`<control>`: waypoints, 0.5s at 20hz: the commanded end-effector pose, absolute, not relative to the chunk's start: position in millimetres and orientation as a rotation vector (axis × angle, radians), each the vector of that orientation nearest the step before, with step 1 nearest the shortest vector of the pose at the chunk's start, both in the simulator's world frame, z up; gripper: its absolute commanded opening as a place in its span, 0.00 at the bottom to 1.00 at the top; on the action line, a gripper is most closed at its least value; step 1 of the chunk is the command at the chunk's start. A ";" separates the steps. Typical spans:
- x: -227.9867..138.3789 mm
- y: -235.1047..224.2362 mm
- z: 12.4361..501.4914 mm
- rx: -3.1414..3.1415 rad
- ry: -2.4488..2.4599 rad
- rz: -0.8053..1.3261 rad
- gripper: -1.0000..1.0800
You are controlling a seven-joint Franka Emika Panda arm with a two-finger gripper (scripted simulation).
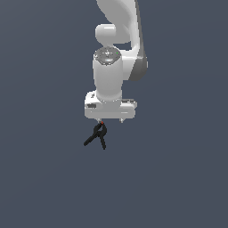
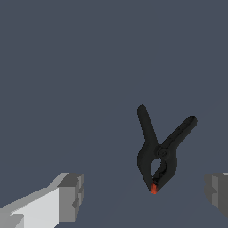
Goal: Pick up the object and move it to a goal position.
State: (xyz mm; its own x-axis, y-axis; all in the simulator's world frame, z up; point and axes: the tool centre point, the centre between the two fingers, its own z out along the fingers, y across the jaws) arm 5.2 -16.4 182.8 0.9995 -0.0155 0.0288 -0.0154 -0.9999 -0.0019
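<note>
Gripper (image 2: pixel 142 196) with fingers spread wide, holding nothing — the clamp (image 2: pixel 159 153) lies on the floor between and ahead of them; judged light, rigid, slick plastic, best pinched across its thick pivot body.

Readable text: none in either view.
Arm (image 1: pixel 116 53): plain white casing — no brand or number legible.
Clamp (image 2: pixel 159 153): black, orange-red tip — no label.
Background: unmarked.

Arm (image 1: pixel 120 26) cut off at top edge; fingers (image 2: pixel 71 196) cropped in wrist view.
</note>
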 end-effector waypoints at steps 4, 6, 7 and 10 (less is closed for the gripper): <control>5.1 -15.8 184.1 -3.140 0.012 -0.048 0.96; 4.8 -14.6 186.6 -3.141 -0.010 -0.052 0.96; 4.7 -13.7 188.4 -3.141 -0.026 -0.055 0.96; 4.4 -11.2 193.4 -3.142 -0.060 -0.062 0.96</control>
